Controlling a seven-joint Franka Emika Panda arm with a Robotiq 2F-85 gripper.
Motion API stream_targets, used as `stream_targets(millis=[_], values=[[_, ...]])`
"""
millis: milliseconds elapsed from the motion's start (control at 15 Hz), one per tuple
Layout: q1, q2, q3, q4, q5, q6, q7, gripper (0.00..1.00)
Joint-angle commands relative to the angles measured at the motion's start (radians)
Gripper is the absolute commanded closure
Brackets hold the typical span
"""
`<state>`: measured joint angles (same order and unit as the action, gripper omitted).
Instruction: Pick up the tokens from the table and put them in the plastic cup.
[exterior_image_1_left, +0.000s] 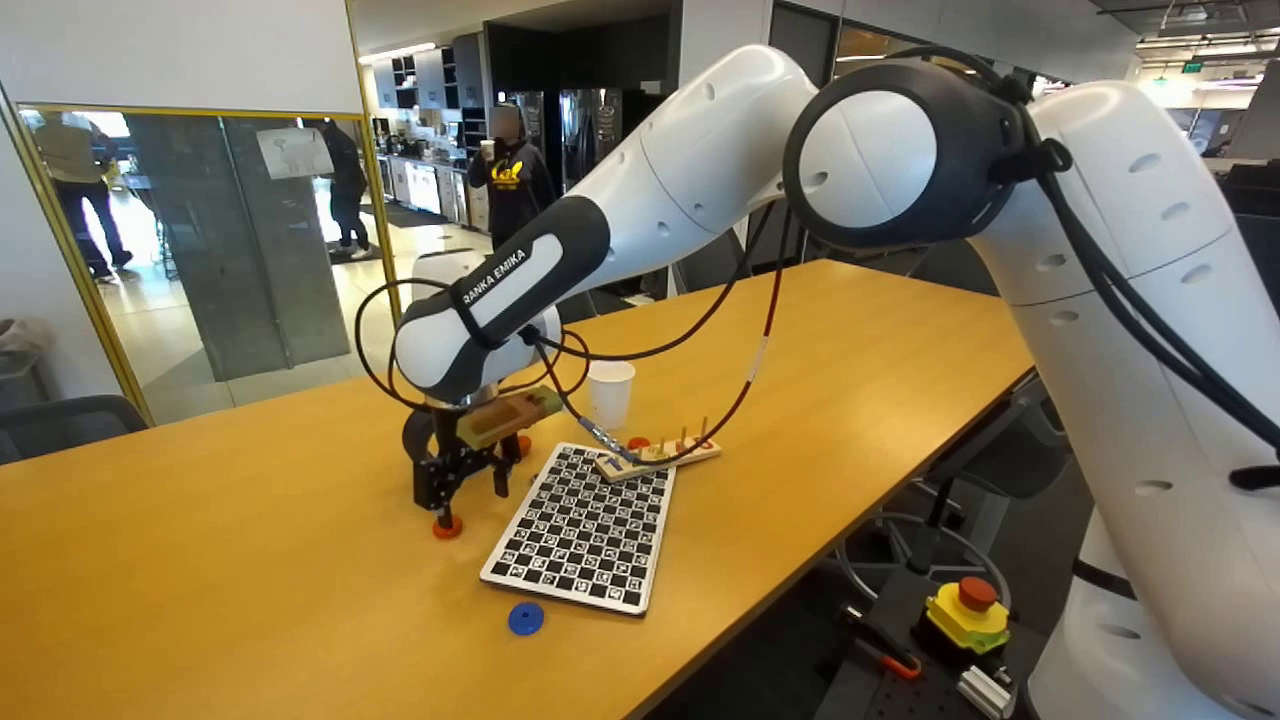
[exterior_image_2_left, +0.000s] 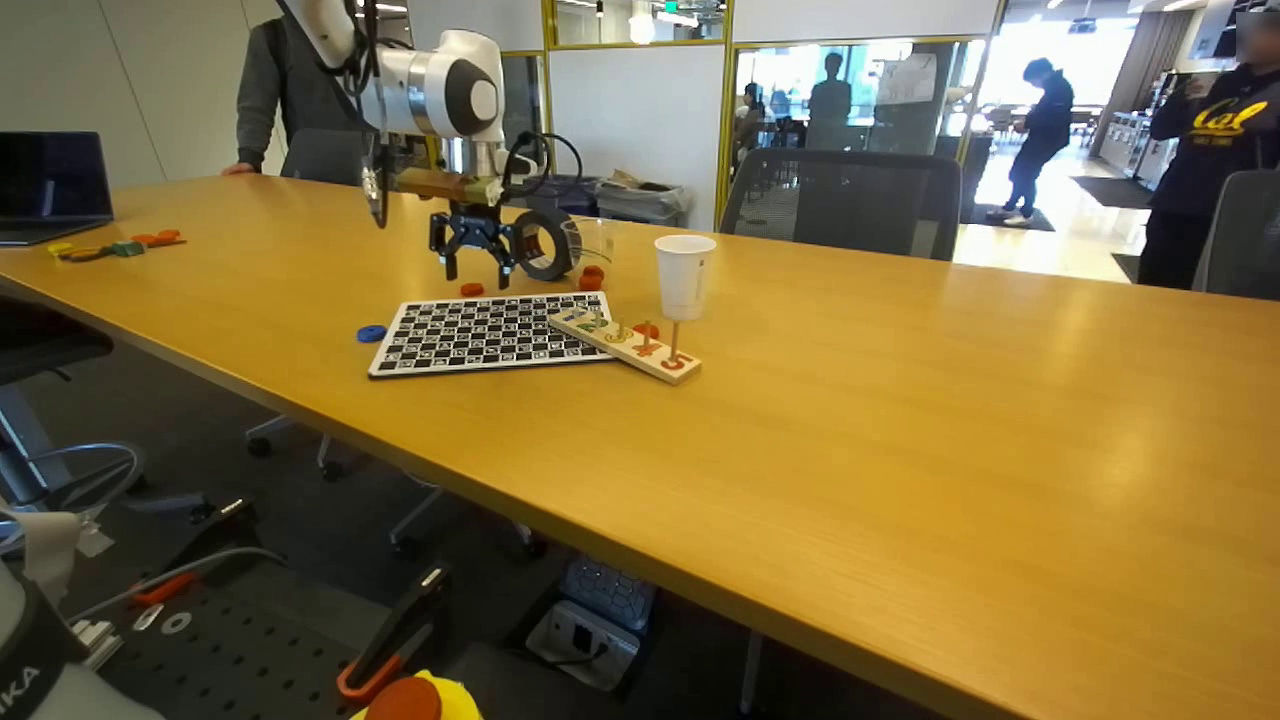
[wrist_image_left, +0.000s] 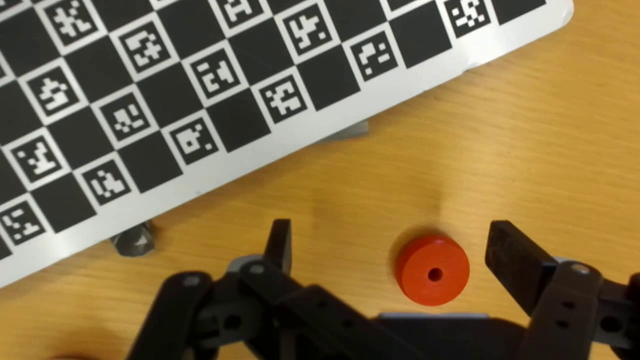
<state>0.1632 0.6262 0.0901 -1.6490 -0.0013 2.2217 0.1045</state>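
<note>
My gripper is open above the table, its fingers apart on either side of a red token. That token lies nearer the right-hand finger in the wrist view, and neither finger appears to touch it. In an exterior view one fingertip overlaps the red token. More red tokens show in an exterior view: two stacked tokens by the tape roll, and another red token behind the peg board. A blue token lies off the checkered board's corner. The white plastic cup stands upright; its inside is hidden.
The checkered board lies beside the gripper, with a wooden peg board resting partly on its corner. A black tape roll stands on edge close behind the gripper, a clear round container next to it. Tools and a laptop sit farther off.
</note>
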Motion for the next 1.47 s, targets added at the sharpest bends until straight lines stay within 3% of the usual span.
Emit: stream_targets(millis=[0,667,1400], values=[[0.034,-0.002,-0.012,-0.02,-0.014,0.064,0.047,0.0],[0.098,0.014,-0.052,-0.014,-0.072,0.133,0.159,0.0],[0.113,0.041,-0.059,0.0,-0.082,0.142,0.183,0.0]])
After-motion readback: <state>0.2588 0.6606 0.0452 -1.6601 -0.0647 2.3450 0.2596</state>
